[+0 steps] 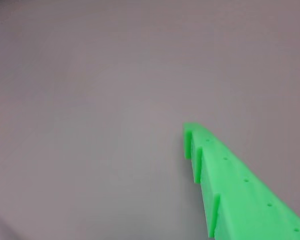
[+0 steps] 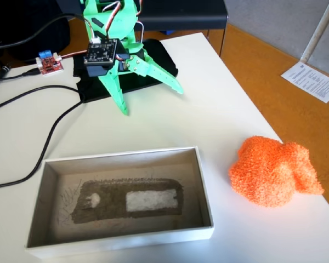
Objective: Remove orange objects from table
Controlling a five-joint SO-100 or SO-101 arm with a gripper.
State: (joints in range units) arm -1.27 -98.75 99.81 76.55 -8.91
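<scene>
Fixed view: green gripper (image 2: 151, 98) hung over the white table (image 2: 219, 109) near the arm's black base plate (image 2: 153, 60), fingers spread wide apart, holding nothing. Orange knitted lump (image 2: 271, 171) lay on the table near its right edge, just beside the white cardboard box (image 2: 205, 192), not touching it. Small red circuit board (image 2: 48, 63) sat at far left with black cables (image 2: 49, 139). Wrist view: one green serrated finger (image 1: 240, 190) over bare table.
</scene>
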